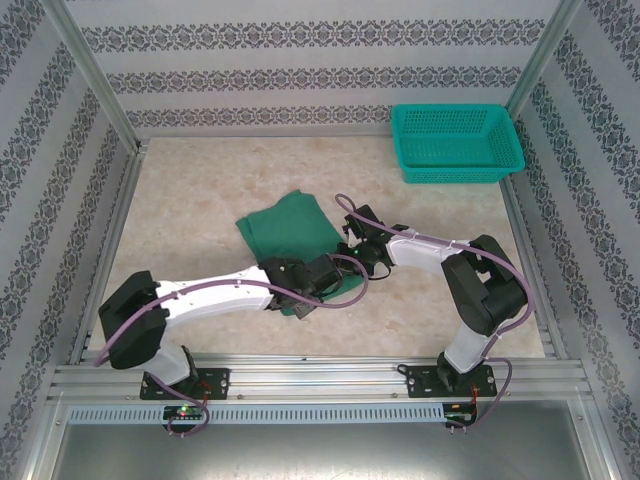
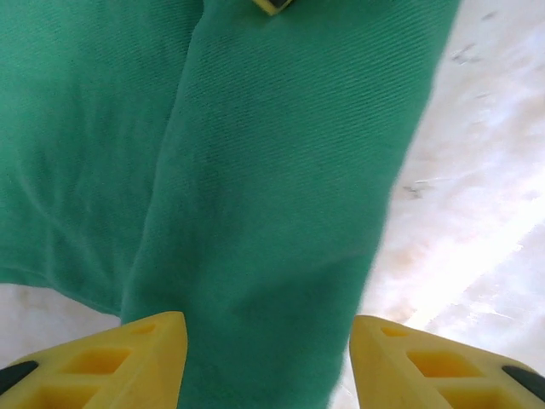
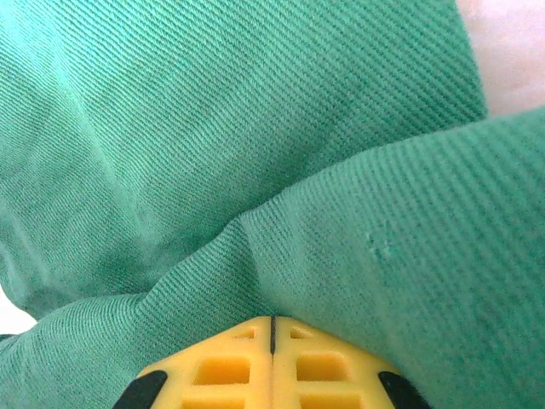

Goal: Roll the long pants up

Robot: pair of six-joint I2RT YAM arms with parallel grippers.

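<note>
The long pants [image 1: 290, 232] lie folded, well apart from the teal basket [image 1: 460, 175], on its arm-ward side. The left gripper [image 2: 268, 331] is spread astride a fold. The right gripper [image 3: 272, 328] is pressed together, apparently pinching cloth.

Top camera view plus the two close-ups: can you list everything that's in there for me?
long pants: one, dark green, bunched in the middle of the table, under both grippers
basket: one, teal plastic mesh, far right corner of the table
table: one, pale beige marbled top
walls: patterned grey and white panels around three sides
left arm: one, white and black, reaching from the near left to the pants
right arm: one, white and black, reaching from the near right to the pants
left gripper: yellow fingers open, a fold of pants between them
right gripper: yellow fingers shut, tips against the fabric
</note>
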